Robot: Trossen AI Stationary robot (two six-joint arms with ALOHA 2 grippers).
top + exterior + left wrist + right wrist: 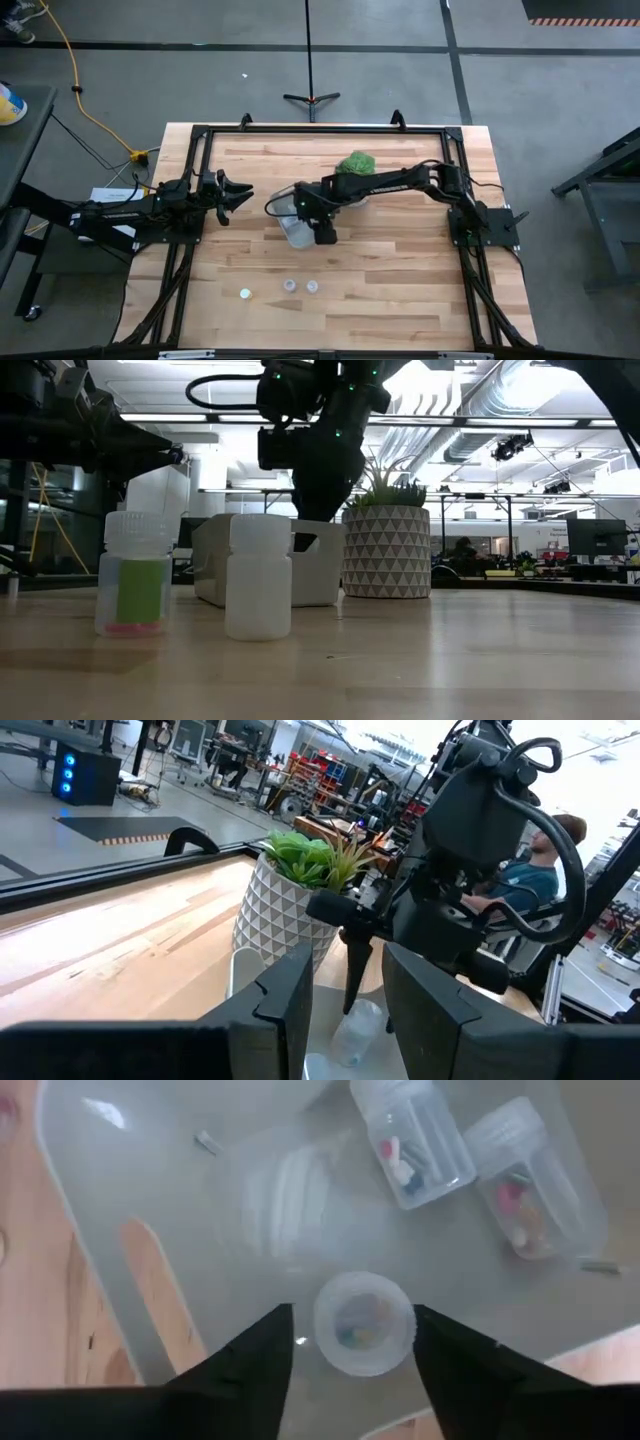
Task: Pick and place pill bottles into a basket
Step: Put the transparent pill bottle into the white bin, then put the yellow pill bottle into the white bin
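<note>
- So the right gripper is parked straight above the basket, mid-table, just beside the plant pot.
- Its wrist view looks down into the bin: fingers spread apart, and one bottle sits upright on the bin floor between the tips. Nothing's pinched, it looks let go.
- Two more bottles are lying on their sides in the bin, well apart from the fresh one. That makes three in.
- Three still out on the table near the front edge: a greenish one and two pale ones just beside each other. In the low view the green-tinted bottle and a plain one stand upright up close, with the basket behind them.
- Left gripper is waiting off to the left side, fingers splayed, holding nothing. Its camera is just looking across at the right arm and the plant; a person sits in the room beyond.
- My read: this is the drop-off end of bottle three, roughly halfway done.
- Next move probably: close the fingers again while still at the bin; the three left near the front edge come later. The paired ones sit close, so coming down on one without bumping its neighbour is the fiddly bit.
</note>
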